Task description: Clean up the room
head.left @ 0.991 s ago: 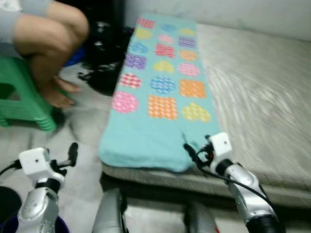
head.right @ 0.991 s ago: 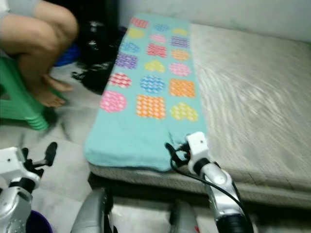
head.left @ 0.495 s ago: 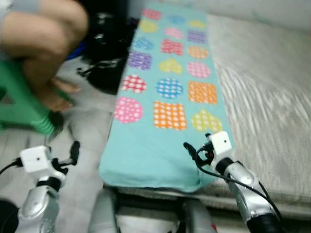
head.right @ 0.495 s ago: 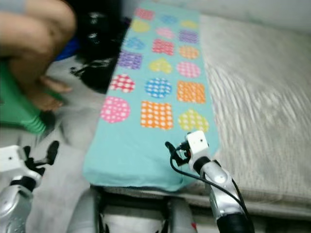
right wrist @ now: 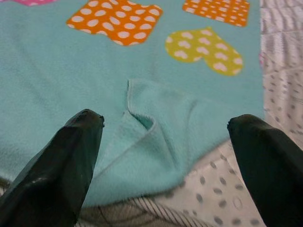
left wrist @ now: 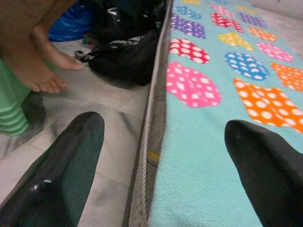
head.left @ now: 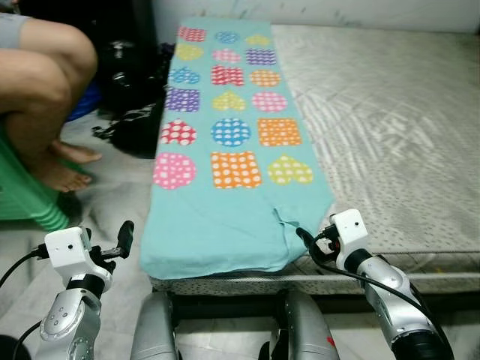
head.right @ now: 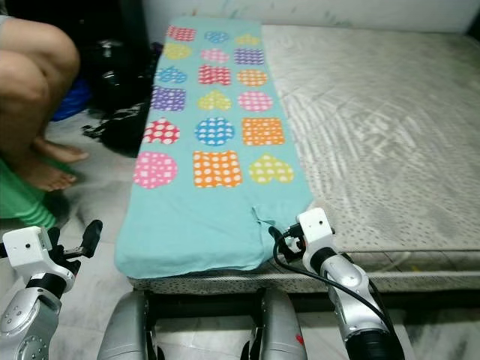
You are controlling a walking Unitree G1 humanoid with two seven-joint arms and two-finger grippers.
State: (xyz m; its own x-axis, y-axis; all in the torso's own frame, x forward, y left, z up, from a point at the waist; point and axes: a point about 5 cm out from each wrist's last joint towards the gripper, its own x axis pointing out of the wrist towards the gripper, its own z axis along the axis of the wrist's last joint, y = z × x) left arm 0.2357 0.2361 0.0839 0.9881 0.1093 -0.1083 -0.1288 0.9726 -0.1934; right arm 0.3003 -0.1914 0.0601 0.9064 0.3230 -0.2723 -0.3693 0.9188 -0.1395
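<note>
A turquoise blanket (head.left: 225, 150) printed with coloured hearts, circles and squares lies flat along the left strip of a grey mattress (head.left: 390, 127). Its near right corner is rumpled into a small fold (right wrist: 142, 118). My right gripper (head.left: 309, 244) hovers just off that corner, open, its two fingers on either side of the fold and holding nothing. My left gripper (head.left: 120, 244) is open too, high over the floor beside the mattress's left edge (left wrist: 149, 127), level with the blanket's near end.
A person sits on a green stool (head.left: 22, 206) at the left, bare feet (head.left: 64, 176) on the marbled floor (head.left: 112, 199). Black bags (head.left: 131, 112) are heaped against the mattress's left side. My own legs (head.left: 161, 330) stand against the mattress front.
The whole picture has shifted and sharpened, so the camera moved. My right gripper now sits lower, still at the blanket's near right corner.
</note>
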